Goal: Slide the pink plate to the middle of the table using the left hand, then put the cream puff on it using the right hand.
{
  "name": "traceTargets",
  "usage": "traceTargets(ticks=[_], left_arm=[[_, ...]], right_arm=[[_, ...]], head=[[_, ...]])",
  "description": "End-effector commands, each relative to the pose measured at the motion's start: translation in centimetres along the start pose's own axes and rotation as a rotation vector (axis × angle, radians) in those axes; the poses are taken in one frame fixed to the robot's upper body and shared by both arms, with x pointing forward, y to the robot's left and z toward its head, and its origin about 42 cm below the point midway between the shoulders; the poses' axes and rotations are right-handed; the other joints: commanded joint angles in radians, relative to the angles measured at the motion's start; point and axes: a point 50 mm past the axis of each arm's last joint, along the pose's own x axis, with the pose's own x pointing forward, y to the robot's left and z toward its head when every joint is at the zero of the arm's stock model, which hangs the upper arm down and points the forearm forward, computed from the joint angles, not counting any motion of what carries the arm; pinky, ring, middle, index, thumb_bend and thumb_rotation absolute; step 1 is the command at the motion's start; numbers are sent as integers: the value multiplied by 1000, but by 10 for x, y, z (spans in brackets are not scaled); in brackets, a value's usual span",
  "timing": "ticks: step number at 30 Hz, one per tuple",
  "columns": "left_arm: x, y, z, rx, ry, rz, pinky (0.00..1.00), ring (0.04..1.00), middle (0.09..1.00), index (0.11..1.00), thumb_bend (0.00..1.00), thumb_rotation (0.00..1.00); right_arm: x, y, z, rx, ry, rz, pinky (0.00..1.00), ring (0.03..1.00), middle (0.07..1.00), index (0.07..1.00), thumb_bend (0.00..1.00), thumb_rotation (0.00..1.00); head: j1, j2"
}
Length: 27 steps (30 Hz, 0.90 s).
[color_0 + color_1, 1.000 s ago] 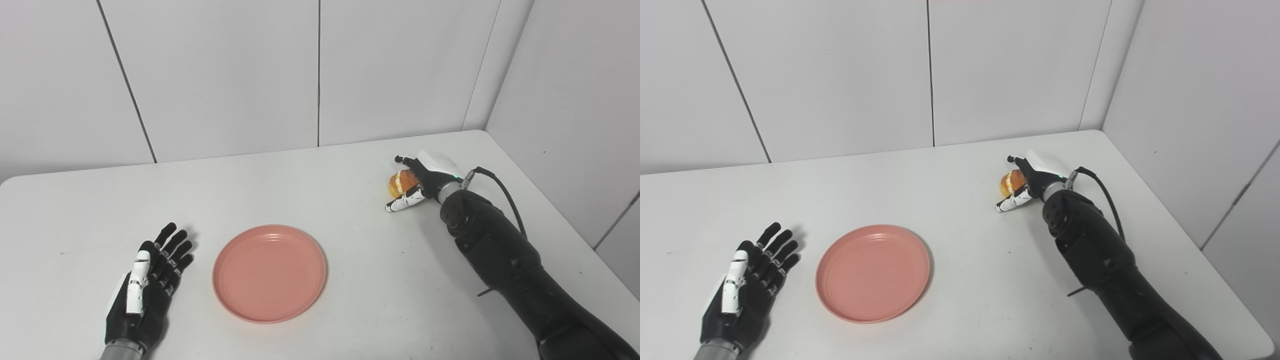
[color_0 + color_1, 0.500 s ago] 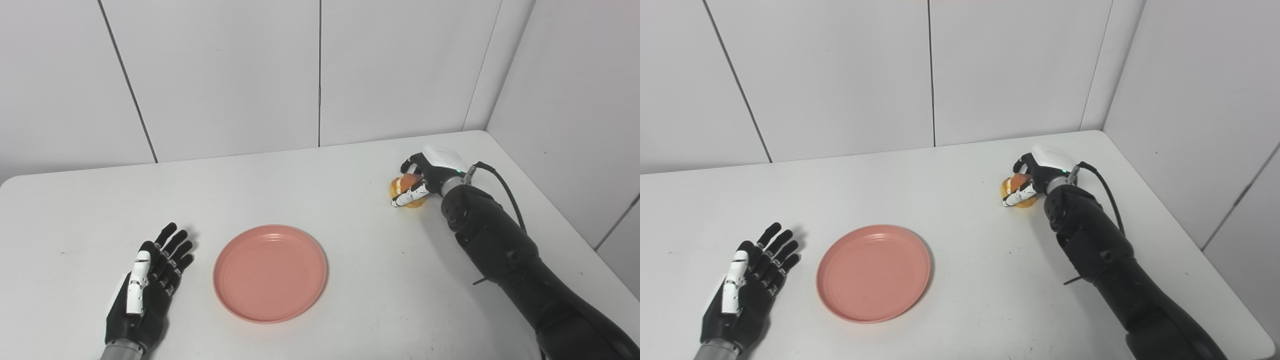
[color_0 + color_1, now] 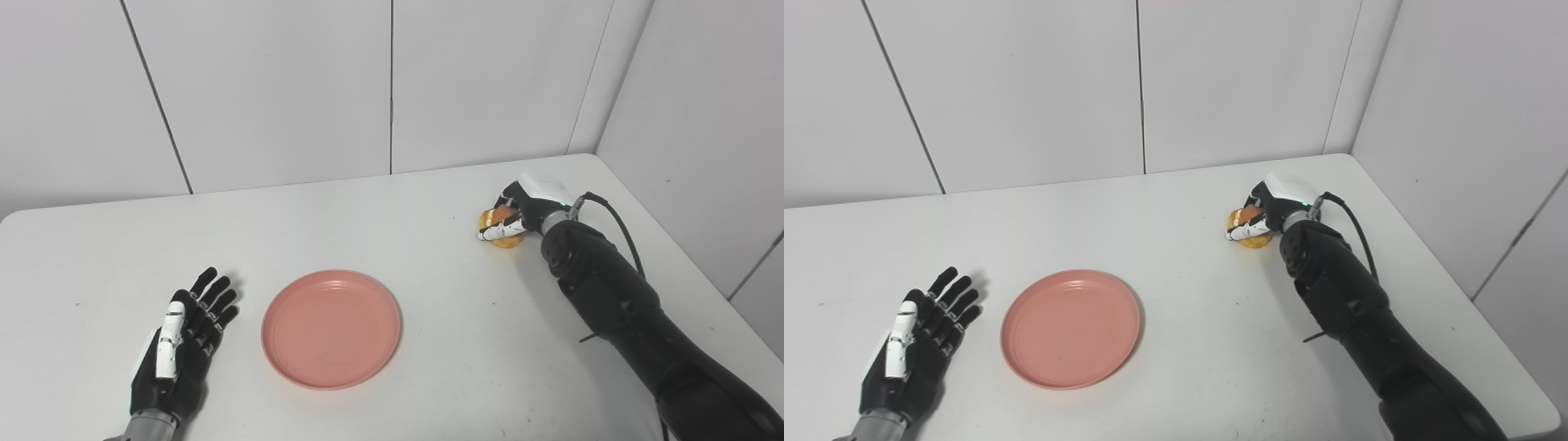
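Right hand (image 3: pixel 513 215) is wrapped around the puff (image 3: pixel 503 229) at the far right of the worktop (image 3: pixel 429 275); fingers and thumb curl over it, with orange pastry showing below and to the left of the thumb. Whether the puff rests on the worktop or is just off it cannot be told. Plate (image 3: pixel 331 327) lies well apart from this hand, toward the robot and to the hand's left, roughly mid-worktop, so the sliding step looks done. Judgement: the coming move is a carry along that diagonal, lifted high enough to clear the plate's raised rim. The puff is roundish, with no clear long axis, and the plate is circular, so approach angle should matter little. Left hand (image 3: pixel 180 343) is held on edge, thumb uppermost, with fingers spread, holding nothing, just beside the plate's left edge but not touching it; it is nearer the plate. No brands, labels or readable writing anywhere.
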Motion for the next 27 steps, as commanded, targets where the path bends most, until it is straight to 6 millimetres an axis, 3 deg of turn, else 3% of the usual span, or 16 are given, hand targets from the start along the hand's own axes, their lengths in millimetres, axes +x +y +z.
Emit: traceTargets(ticks=[1,9,12,17,21,23,27], left_arm=[[2,-3,3,-4,-13,-5,946,929,925,896,449,1000],[3,-6,3,-6,-16,-3,954,927,924,901,455,1000],[4,-10,4,-5,-17,-1,949,921,919,895,465,1000],[4,-15,6,3,-25,4,942,917,913,891,472,1000],[0,-22,8,37,-40,20,940,919,908,886,478,1000],[-4,-25,8,46,-47,30,943,922,910,885,480,1000],[-12,-31,8,62,-63,62,947,922,911,885,482,1000]], right_arm=[[1,-37,5,11,-27,-67,336,409,484,512,336,397],[-16,-52,24,106,-85,-104,228,297,391,435,361,321],[-31,-61,44,137,-164,-131,237,302,392,435,365,264],[-56,-69,75,145,-286,-159,275,341,427,486,380,303],[-75,-70,103,156,-395,-156,244,303,387,418,377,250],[-85,-70,117,158,-442,-151,275,332,413,422,368,275],[-103,-67,142,154,-539,-128,209,264,355,396,364,225]], head=[[3,0],[21,0],[36,1],[73,8],[90,9],[102,10],[130,15]])
